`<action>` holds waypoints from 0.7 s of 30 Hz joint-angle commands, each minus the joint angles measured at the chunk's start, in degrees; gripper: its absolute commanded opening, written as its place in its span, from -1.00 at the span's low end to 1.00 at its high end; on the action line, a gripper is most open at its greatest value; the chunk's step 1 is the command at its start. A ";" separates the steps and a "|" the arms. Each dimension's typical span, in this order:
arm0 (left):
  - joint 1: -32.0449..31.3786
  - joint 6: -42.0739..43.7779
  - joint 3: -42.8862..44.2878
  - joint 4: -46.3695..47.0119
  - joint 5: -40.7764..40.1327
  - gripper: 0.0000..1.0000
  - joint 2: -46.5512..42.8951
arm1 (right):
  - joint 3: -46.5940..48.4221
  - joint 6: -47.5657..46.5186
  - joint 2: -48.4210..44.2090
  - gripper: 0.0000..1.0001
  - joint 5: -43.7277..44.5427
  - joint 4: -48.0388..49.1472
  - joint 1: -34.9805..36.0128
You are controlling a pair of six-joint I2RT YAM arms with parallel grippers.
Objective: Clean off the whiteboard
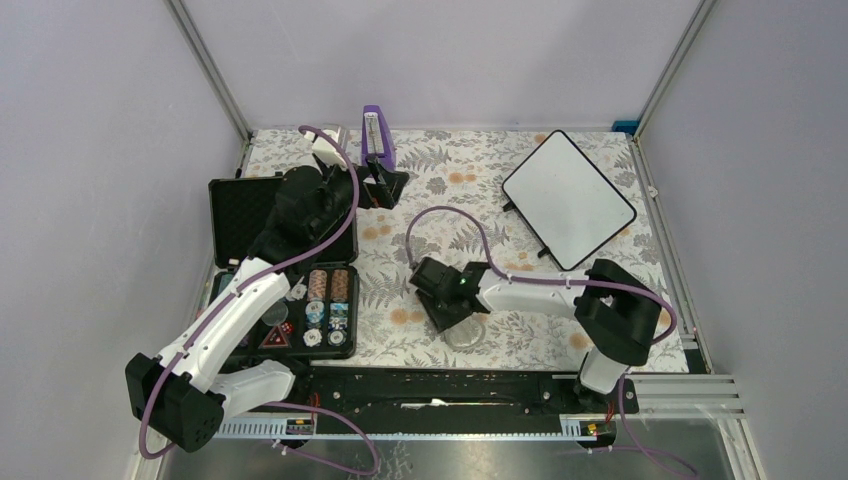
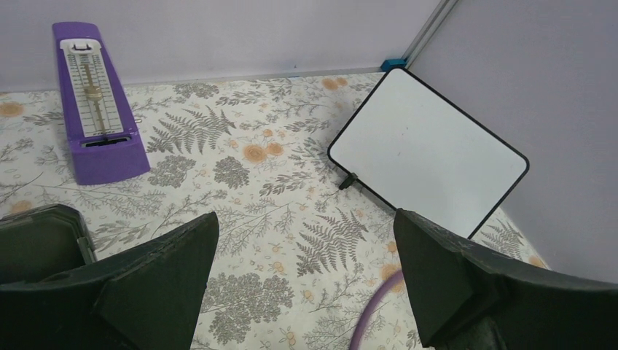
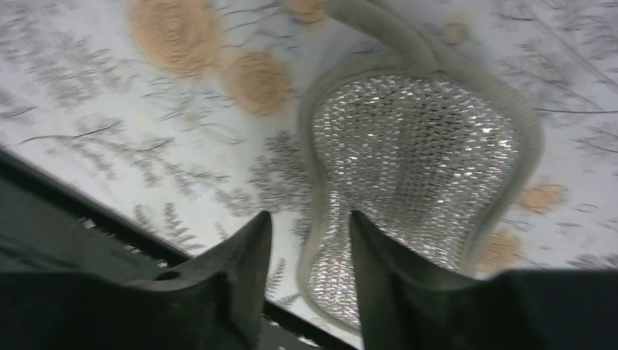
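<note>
The whiteboard [image 1: 568, 198] lies flat and askew at the back right of the fern-print table, wiped blank; it also shows in the left wrist view [image 2: 426, 157]. A silvery oval pad [image 1: 468, 337] lies on the table near the front middle, and it fills the right wrist view [image 3: 415, 146]. My right gripper [image 1: 455, 315] hovers low over the pad's near end, jaws a little apart and astride its pale rim [image 3: 310, 215]; the view is blurred. My left gripper [image 1: 385, 188] is wide open and empty [image 2: 306, 226], left of the board.
A purple metronome [image 1: 377, 135] stands at the back, just behind my left gripper [image 2: 95, 102]. An open black case of poker chips [image 1: 300, 300] lies at the left. A purple cable [image 1: 440, 215] loops over the middle. A black rail [image 1: 450, 385] runs along the front edge.
</note>
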 commanded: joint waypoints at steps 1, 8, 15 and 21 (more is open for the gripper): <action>-1.16 2.48 2.65 0.18 -3.79 0.98 0.61 | -3.57 0.59 -7.95 0.19 -2.13 6.42 1.39; -5.87 7.37 3.25 -2.55 -14.04 0.98 0.69 | -6.54 -3.29 -31.45 0.99 13.37 2.64 1.28; -6.15 3.63 7.18 -12.22 -15.07 0.98 -6.24 | -0.83 -7.38 -46.80 0.99 30.32 -5.60 1.20; -6.14 1.60 18.51 -26.70 -16.51 0.98 -12.99 | 11.28 -16.95 -51.67 0.99 38.88 -6.87 1.24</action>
